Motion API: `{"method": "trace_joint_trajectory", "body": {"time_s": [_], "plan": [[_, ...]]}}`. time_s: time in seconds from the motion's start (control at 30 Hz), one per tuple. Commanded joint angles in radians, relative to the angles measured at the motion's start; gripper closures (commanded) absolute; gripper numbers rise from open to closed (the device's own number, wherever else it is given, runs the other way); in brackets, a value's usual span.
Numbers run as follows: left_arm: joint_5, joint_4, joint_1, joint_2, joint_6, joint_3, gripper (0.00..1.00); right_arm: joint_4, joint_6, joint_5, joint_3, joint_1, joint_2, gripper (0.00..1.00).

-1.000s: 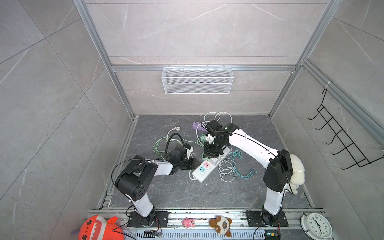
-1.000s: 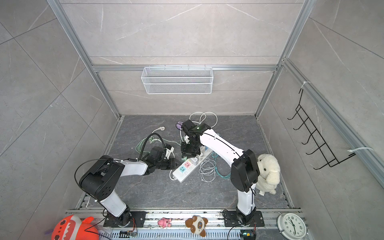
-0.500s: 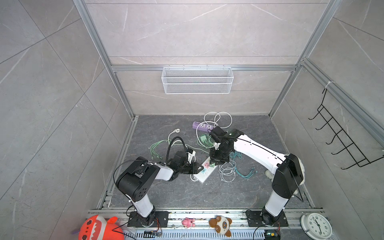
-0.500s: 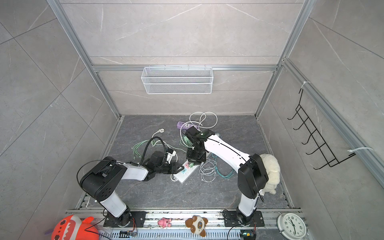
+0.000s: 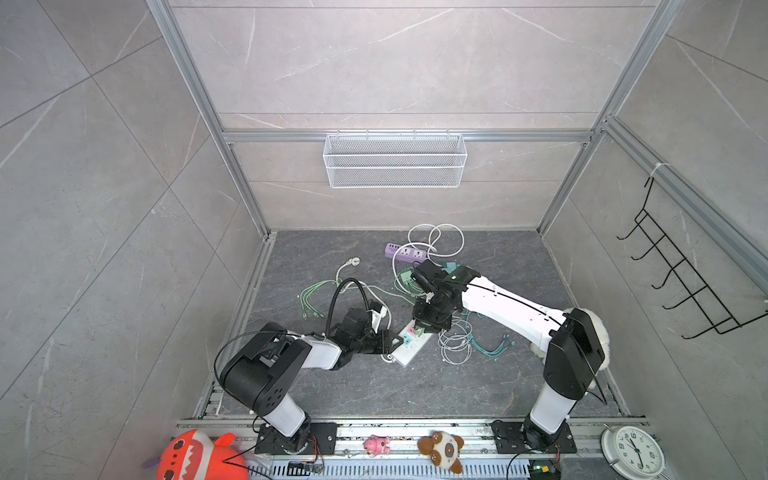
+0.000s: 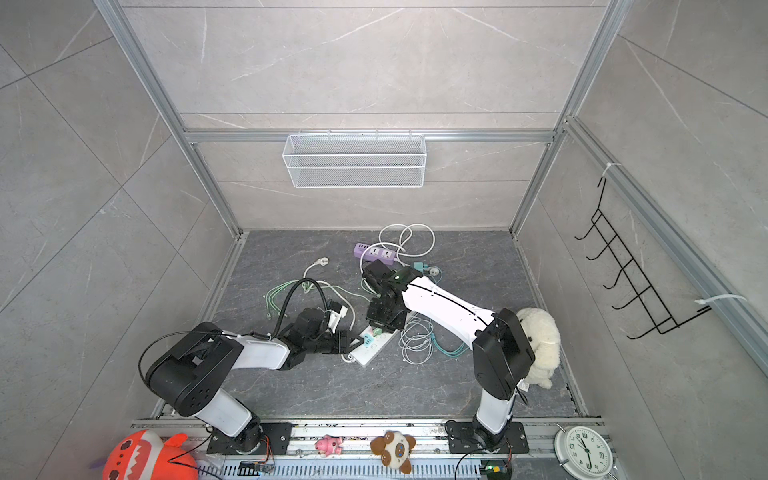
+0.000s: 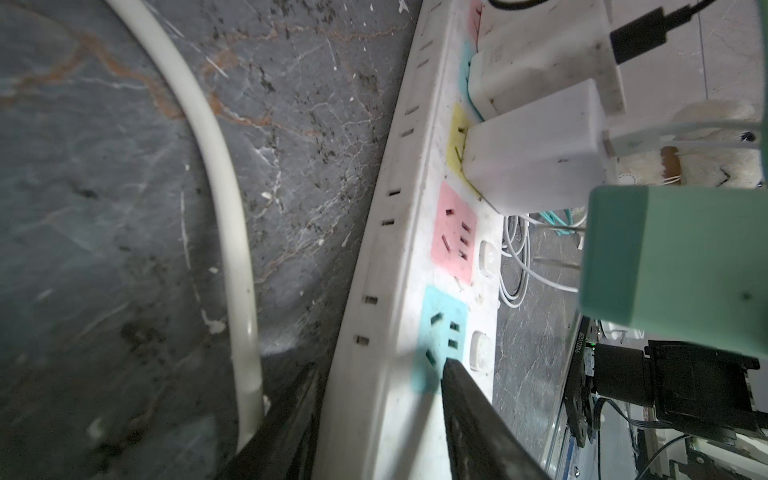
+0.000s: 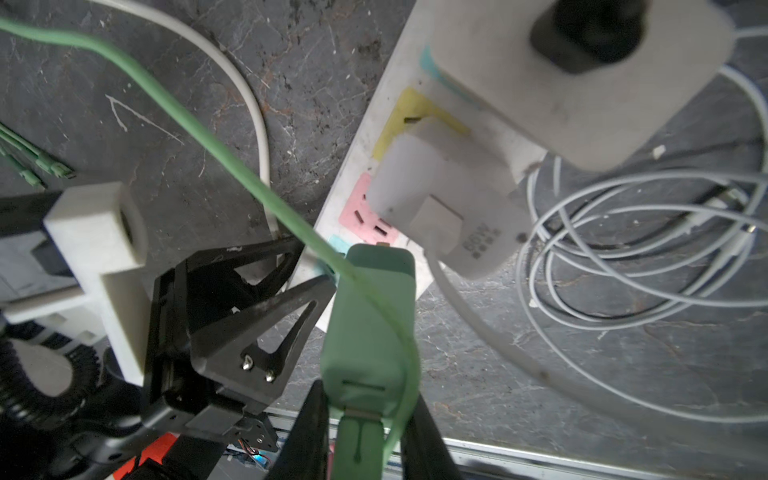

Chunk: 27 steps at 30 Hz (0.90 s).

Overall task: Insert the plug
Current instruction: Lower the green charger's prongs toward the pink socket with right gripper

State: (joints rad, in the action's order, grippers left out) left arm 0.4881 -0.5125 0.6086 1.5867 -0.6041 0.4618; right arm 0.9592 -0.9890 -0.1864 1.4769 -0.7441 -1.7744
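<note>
While left gripper [image 7: 378,376] clamps end of white power strip [image 7: 399,257], right gripper [image 8: 365,401] pinches green plug [image 8: 368,316], held clear of strip face near free pink socket [image 7: 453,232] and teal socket [image 7: 442,332]. Step: alignment. Next: square prongs to slots, press straight in.

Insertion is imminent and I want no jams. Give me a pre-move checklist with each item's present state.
1. Strip held: left end effector clamps the white power strip at its end: ok.
2. Plug held: right end effector shut on the green plug: ok.
3. Target free: pink socket empty and uncovered: ok.
4. Prongs lined up with it: cannot tell.
5. Clearance from the neighbouring white charger: cannot tell.
6. Slack clear: green cable crosses the strip's gripped end: not ok.
</note>
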Motion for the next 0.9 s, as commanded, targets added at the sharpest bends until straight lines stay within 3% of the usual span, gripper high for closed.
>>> {"method": "trace_joint_trajectory", "body": {"time_s": [0.0,0.4,0.87], "plan": [[-0.03,0.038,0.006,-0.065,0.026,0.008,0.5,-0.024,-0.059,0.024,0.0,-0.001,-0.031,0.94],[-0.123,0.107,0.002,-0.178,0.05,-0.008,0.48,-0.042,-0.085,0.034,0.034,-0.001,-0.105,0.94],[-0.185,0.175,-0.009,-0.257,0.08,-0.003,0.48,-0.089,-0.167,0.001,-0.034,-0.005,-0.054,0.95]]}}
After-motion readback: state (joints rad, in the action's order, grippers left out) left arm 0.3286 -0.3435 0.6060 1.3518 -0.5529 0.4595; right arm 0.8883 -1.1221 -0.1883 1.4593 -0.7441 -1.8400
